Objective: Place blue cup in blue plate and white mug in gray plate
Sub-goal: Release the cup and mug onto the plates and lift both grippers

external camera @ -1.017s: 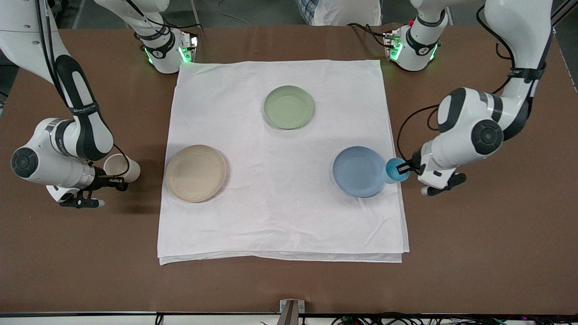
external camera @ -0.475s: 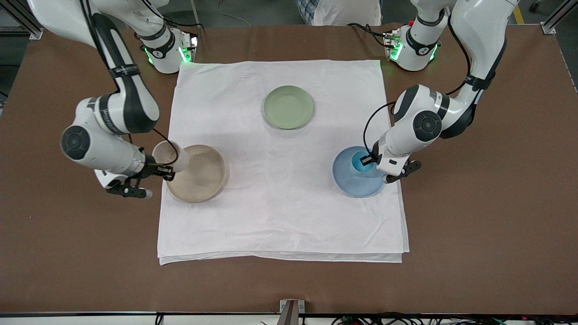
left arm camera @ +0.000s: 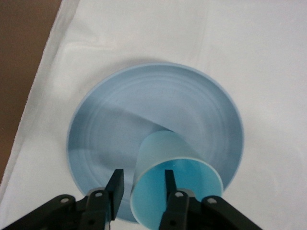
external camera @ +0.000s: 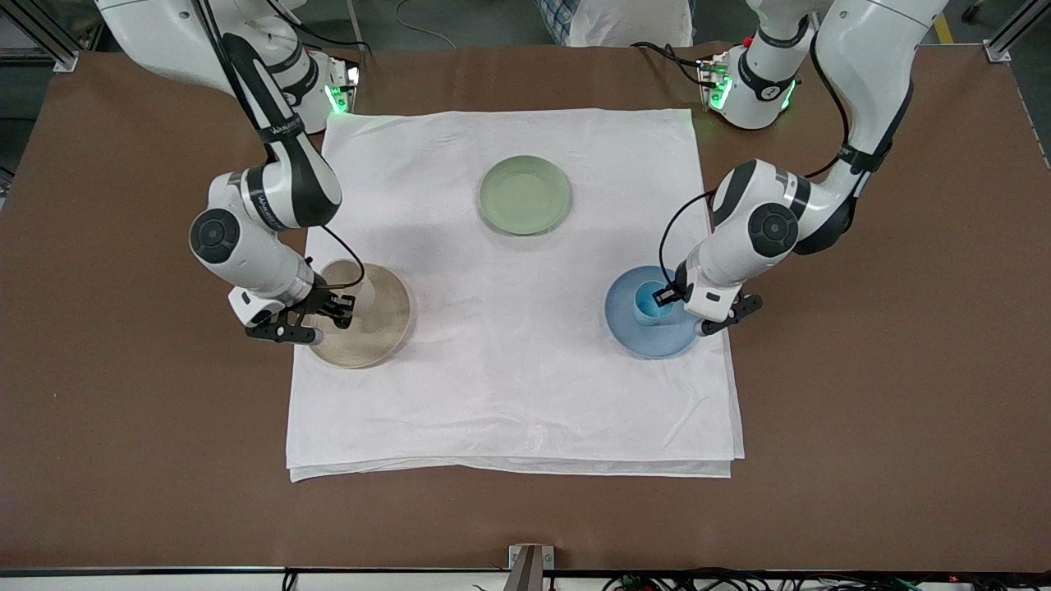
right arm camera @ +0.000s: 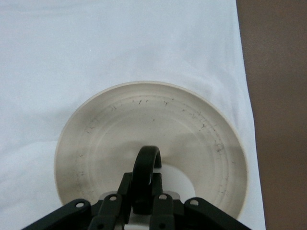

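Left hand [external camera: 667,297] is open around the wall of the blue cup [external camera: 650,302], one finger [left arm camera: 169,184] inside the rim; the cup is directly over the blue plate [external camera: 636,332]. Right hand [external camera: 332,310] is clamped on the black handle [right arm camera: 145,167] of the white mug [external camera: 346,279], directly over the gray plate [external camera: 386,324]. Whether either vessel touches its plate cannot be told.

No text, label, brand or number can be read on the worktop or the things on it. The band around the right arm [external camera: 275,131] carries small pale lettering, too fine to make out.
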